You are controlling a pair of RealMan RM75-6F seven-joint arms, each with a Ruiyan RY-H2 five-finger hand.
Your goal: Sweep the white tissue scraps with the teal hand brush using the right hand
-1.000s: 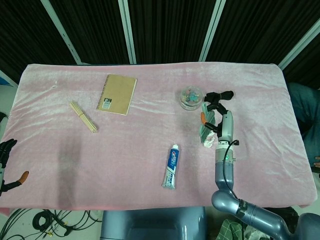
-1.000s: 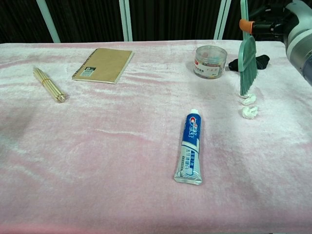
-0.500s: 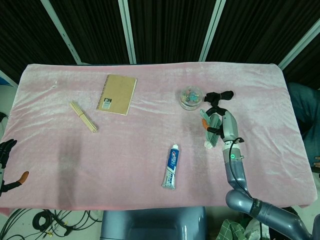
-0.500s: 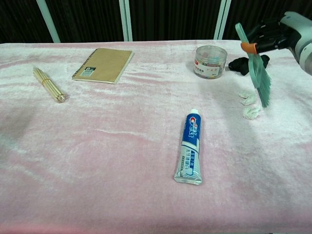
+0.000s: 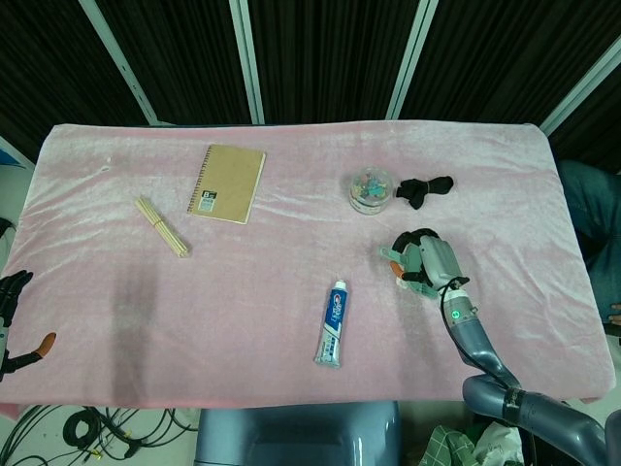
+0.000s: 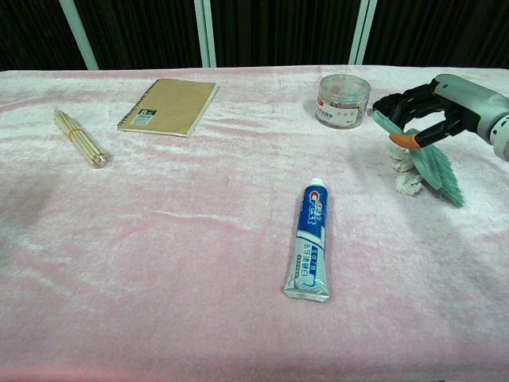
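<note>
My right hand grips the teal hand brush by its handle, low over the pink tablecloth at the right. The brush lies tilted, with its bristles pointing down and to the right, just past two white tissue scraps. The upper scrap is partly hidden behind the brush. In the head view the right hand covers the scraps, and only a bit of the teal brush shows. My left hand hangs off the table's near left corner, fingers apart and holding nothing.
A toothpaste tube lies left of the scraps. Behind them stand a clear jar and a black cloth item. A brown notebook and a bundle of sticks lie far left.
The right hand has come down and toward the near edge with the brush. The brush has swung from upright to tilted low, its bristles passing from the scraps' far side to their right.
</note>
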